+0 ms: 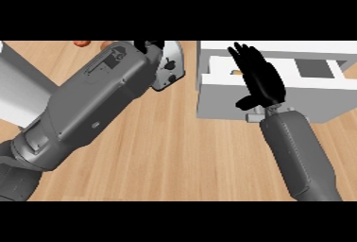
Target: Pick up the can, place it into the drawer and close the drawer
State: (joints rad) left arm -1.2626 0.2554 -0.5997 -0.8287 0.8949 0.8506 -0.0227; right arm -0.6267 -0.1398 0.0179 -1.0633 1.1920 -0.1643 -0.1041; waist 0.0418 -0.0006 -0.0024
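This looks like a kitchen worktop. The surface is a pale wood-grain counter (pixel 174 156) with plank lines running across it, the sort found in a home kitchen. Under and just beyond the right hand (pixel 259 78) stands a white drawer unit (pixel 230 101) with its open compartments showing from above. Beyond the left hand (pixel 148 46), at the far edge, lie small orange-red things (pixel 82 43), perhaps food, too cut off to name. A white block (pixel 17 90) sits left of that forearm.
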